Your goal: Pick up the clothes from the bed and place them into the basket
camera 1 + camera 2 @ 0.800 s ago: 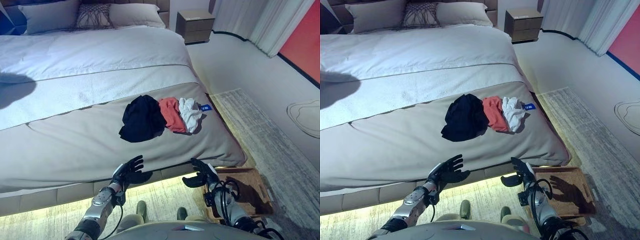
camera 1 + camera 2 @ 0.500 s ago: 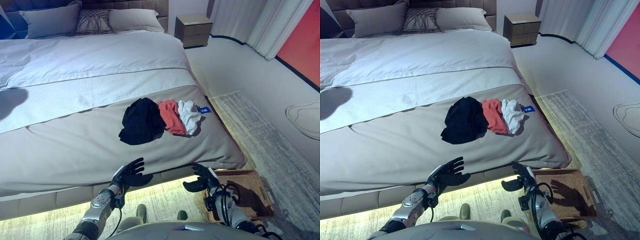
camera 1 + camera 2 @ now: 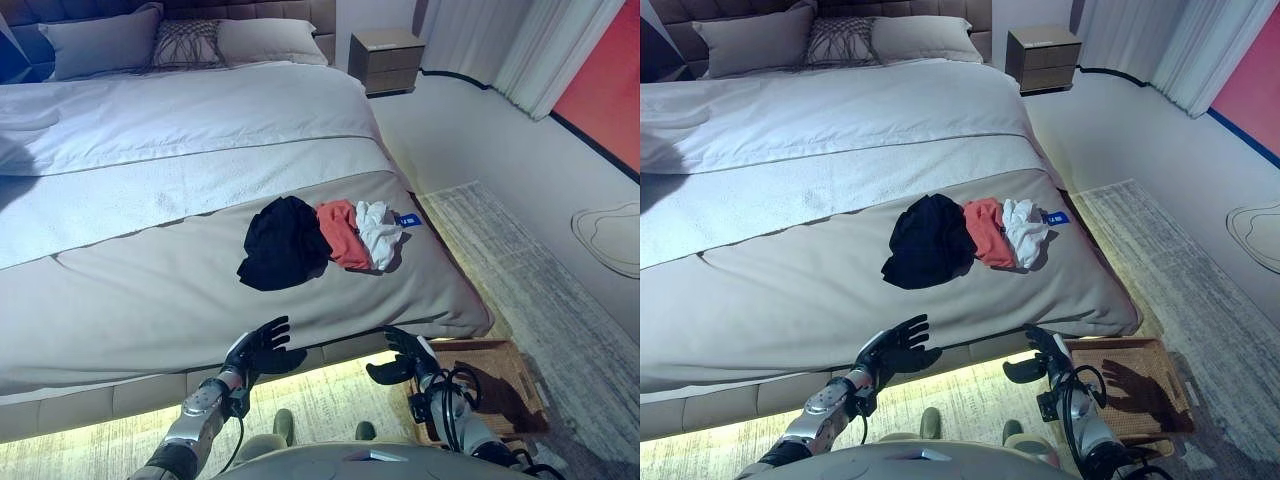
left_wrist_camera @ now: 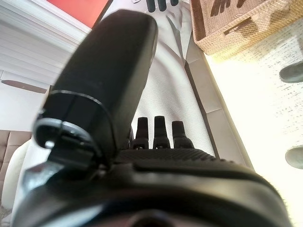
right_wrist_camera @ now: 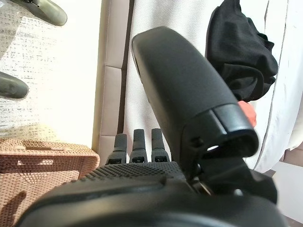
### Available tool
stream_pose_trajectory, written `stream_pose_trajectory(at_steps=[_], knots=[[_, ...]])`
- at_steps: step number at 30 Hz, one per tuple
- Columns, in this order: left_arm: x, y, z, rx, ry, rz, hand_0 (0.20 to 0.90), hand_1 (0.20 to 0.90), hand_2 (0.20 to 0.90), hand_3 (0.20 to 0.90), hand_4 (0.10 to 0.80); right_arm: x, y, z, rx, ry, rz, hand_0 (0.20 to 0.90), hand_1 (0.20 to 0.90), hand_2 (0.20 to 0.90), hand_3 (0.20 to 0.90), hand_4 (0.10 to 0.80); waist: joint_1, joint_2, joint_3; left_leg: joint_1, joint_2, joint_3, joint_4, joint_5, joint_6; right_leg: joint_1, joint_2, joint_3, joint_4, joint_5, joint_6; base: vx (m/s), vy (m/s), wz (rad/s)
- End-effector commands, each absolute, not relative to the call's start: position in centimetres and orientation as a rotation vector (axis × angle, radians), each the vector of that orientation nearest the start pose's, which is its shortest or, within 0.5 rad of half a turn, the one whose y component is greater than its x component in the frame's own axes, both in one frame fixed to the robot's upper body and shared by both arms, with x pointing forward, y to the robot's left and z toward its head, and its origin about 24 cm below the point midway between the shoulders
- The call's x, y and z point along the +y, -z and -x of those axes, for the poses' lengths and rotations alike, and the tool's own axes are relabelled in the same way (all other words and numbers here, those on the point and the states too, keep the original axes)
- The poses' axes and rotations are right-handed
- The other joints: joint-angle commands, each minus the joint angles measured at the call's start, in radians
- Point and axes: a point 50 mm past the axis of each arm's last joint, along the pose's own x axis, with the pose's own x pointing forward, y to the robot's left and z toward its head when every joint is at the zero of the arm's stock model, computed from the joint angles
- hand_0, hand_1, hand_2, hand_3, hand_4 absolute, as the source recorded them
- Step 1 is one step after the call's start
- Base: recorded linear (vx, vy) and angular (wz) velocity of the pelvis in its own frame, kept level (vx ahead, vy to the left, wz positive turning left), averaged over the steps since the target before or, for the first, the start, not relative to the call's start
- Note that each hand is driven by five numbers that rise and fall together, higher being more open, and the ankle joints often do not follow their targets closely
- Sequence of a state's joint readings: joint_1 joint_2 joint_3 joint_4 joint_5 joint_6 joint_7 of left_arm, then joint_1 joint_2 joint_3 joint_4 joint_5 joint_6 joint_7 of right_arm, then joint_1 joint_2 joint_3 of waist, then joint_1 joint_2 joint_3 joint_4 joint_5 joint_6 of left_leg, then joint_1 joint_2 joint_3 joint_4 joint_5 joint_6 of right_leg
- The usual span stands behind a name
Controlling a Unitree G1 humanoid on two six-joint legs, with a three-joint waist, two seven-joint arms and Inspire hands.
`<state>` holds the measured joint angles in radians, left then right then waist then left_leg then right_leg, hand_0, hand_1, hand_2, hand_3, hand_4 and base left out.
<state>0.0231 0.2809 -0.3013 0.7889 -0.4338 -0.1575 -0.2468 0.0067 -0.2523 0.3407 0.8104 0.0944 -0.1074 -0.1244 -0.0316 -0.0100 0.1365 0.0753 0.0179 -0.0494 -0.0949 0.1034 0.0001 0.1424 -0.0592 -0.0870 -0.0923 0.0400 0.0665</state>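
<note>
A black garment point(image 3: 283, 241), an orange-red garment point(image 3: 342, 231) and a white garment point(image 3: 379, 228) lie side by side on the beige cover near the foot of the bed point(image 3: 150, 290). A woven brown basket point(image 3: 495, 378) stands on the floor by the bed's right corner; it also shows in the left wrist view point(image 4: 227, 23). My left hand point(image 3: 258, 347) is open over the bed's front edge. My right hand point(image 3: 405, 357) is open beside the basket, near the bed's corner. Both hands are empty. The black garment also shows in the right wrist view point(image 5: 241, 52).
Pillows point(image 3: 100, 40) lie at the head of the bed. A nightstand point(image 3: 385, 58) stands at the far right, with curtains point(image 3: 520, 45) beyond. A pale patterned rug point(image 3: 540, 270) runs along the bed's right side. A small blue tag point(image 3: 407, 219) lies by the white garment.
The whole picture shifted early on, so the camera moved. The dark shadow on the bed's left side has slid off to the left. The hands and clothes have stayed put.
</note>
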Motion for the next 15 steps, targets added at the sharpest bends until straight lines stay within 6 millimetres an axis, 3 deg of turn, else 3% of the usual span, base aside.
stream_pose_trajectory(at_steps=[1,8,11,12,13,15], knots=[[17.69,8.59,-20.42,0.508,0.284,0.115,0.9,0.9,0.9,0.9,0.8,-17.65,9.73,-20.04,0.563,-0.097,0.323,0.9,0.9,0.9,0.9,0.8,0.013,-0.004,0.004,0.089,0.031,0.062,0.008,-0.166,-0.01,0.013,-0.038,0.021,0.018,-0.047,0.022,0.0,0.0,0.0],[18.0,8.83,-20.28,0.53,0.272,0.121,0.9,0.9,0.9,0.9,0.8,-17.44,9.49,-20.37,0.547,-0.073,0.307,0.9,0.9,0.9,0.9,0.8,0.018,-0.003,0.012,0.092,0.034,0.062,0.01,-0.161,-0.008,0.006,-0.034,0.011,0.062,-0.074,0.014,0.026,-0.059,0.01],[18.07,8.96,-20.12,0.531,0.231,0.17,0.9,0.9,0.9,0.9,0.8,-17.67,9.43,-20.57,0.562,-0.065,0.302,0.9,0.9,0.9,0.9,0.8,0.014,-0.021,0.028,0.042,0.042,0.067,0.172,-0.212,-0.013,-0.012,-0.032,0.033,0.09,-0.087,-0.013,0.039,-0.084,-0.01],[18.08,8.96,-20.04,0.528,0.219,0.187,0.9,0.9,0.9,0.9,0.8,-17.7,9.41,-20.52,0.563,-0.07,0.297,0.9,0.9,0.9,0.9,0.8,0.019,-0.03,0.04,0.007,0.038,0.064,0.254,-0.206,-0.02,-0.014,-0.037,0.028,0.094,-0.081,-0.02,0.0,0.0,0.0],[18.16,9.04,-19.77,0.525,0.205,0.217,0.9,0.9,0.9,0.9,0.8,-17.92,9.48,-20.3,0.57,-0.062,0.298,0.9,0.9,0.9,0.9,0.8,0.031,-0.034,0.064,-0.08,0.027,0.035,0.401,-0.151,-0.035,-0.019,-0.036,0.019,0.102,-0.072,-0.034,0.035,0.022,0.05],[18.13,9.01,-19.81,0.518,0.203,0.242,0.9,0.9,0.9,0.9,0.8,-18.33,9.37,-20.33,0.547,-0.02,0.321,0.9,0.9,0.9,0.9,0.8,0.042,-0.024,0.085,-0.145,0.025,0.023,0.428,-0.091,-0.047,-0.017,-0.03,0.019,0.111,-0.071,-0.038,0.046,0.13,0.1]])
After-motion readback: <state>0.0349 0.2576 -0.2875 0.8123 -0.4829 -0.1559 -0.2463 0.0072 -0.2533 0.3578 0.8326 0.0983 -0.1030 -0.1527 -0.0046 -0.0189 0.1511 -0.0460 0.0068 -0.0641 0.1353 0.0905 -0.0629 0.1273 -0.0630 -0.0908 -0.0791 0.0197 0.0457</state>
